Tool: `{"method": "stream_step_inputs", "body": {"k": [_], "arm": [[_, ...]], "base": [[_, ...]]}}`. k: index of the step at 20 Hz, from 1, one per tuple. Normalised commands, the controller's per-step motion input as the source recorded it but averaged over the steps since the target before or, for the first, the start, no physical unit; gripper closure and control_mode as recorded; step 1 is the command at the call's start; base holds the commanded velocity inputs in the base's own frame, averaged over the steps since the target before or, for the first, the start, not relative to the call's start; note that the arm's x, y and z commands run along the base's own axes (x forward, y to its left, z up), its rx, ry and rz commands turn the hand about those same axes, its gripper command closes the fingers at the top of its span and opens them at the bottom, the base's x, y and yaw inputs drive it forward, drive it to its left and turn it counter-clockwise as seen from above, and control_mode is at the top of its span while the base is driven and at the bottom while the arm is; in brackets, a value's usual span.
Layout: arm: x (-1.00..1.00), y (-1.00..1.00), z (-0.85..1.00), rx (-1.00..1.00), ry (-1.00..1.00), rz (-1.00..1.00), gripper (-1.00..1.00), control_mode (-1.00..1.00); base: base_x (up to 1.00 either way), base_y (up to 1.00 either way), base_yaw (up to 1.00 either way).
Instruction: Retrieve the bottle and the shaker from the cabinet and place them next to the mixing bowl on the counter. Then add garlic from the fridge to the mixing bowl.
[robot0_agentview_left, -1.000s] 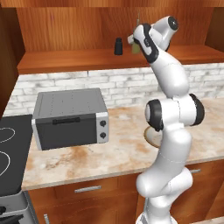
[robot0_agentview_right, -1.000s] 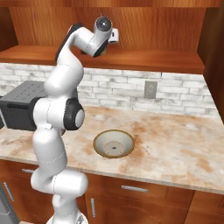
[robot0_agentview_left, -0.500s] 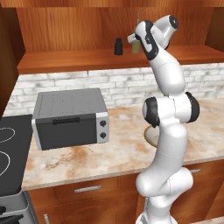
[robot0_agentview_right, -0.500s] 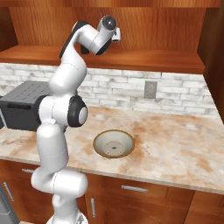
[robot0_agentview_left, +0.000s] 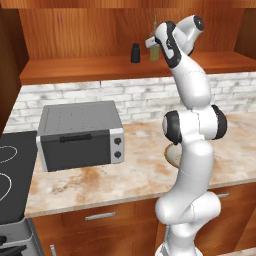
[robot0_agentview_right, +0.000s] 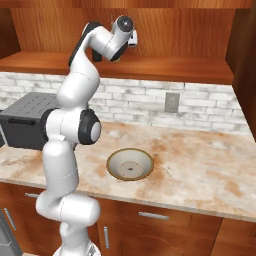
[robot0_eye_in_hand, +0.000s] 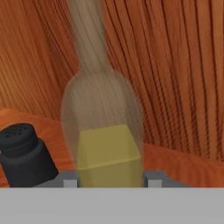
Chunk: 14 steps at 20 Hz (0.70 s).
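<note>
Gripper (robot0_agentview_left: 154, 47): I see it clamped on the bottle (robot0_eye_in_hand: 103, 127).
Bottle: upright on the cabinet (robot0_agentview_left: 90, 30) shelf, shaker (robot0_agentview_left: 135, 53) just beside it.
Bowl (robot0_agentview_right: 130, 164): on the counter (robot0_agentview_right: 200, 170).
Room: I note white brick backsplash, a toaster oven (robot0_agentview_left: 80, 135) left.

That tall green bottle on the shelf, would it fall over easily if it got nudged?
Probably: the bottle is tall and slim with a long neck, so likely top-heavy. Its smooth surface may be slippery. The shaker stands close beside it and could get knocked.
</note>
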Motion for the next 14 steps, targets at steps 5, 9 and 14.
{"method": "stream_step_inputs", "body": {"k": [5, 9, 14], "arm": [[-0.05, -0.21, 0.00, 0.07, 0.00, 0.00, 1.00, -1.00], [-0.31, -0.17, 0.05, 0.04, 0.00, 0.00, 1.00, -1.00], [-0.54, -0.11, 0.07, 0.00, 0.00, 0.00, 1.00, -1.00]], "base": [[0.00, 0.00, 0.00], [0.00, 0.00, 0.00], [0.00, 0.00, 0.00]]}}
